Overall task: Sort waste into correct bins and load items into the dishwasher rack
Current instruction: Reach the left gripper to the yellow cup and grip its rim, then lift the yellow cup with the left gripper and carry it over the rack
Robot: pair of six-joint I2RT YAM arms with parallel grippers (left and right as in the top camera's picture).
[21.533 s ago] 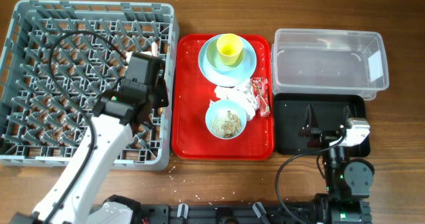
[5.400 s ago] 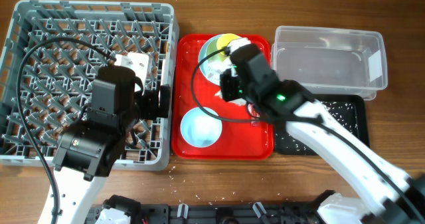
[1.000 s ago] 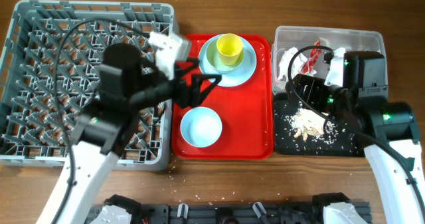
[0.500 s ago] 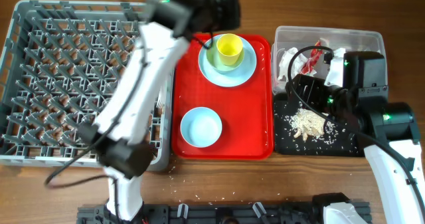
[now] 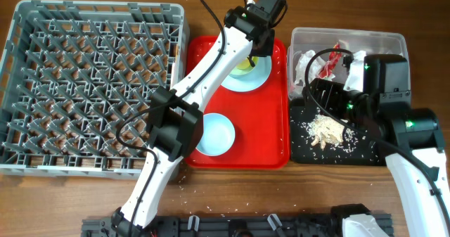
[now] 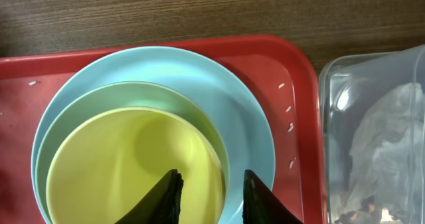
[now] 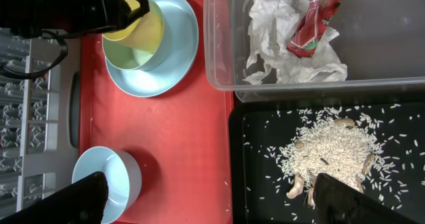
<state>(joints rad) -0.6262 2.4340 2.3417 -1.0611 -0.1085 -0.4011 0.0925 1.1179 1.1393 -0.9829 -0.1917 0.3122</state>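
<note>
Over the red tray's [image 6: 285,58] far end | left gripper [image 6: 216,199] has swung across from the dishwasher rack [image 5: 91,82] and partly opened, fingertips [image 6: 166,197] straddling the yellow cup's [image 6: 126,164] rim; cup sits on the blue plate [image 6: 255,117]; clamped or not, I cannot tell | right gripper [image 7: 212,194] gaping, empty, above the black tray [image 7: 265,137] | I judge sorting done, dish loading starting.

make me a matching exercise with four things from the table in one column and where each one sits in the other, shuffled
Things:
1. crumpled napkin
2. food scraps
3. yellow cup
4. empty blue bowl

Places:
A. in the black tray
B. by itself on the red tray
C. in the clear tub
D. stacked over the blue plate

Pairs: 1-C, 2-A, 3-D, 4-B
</note>
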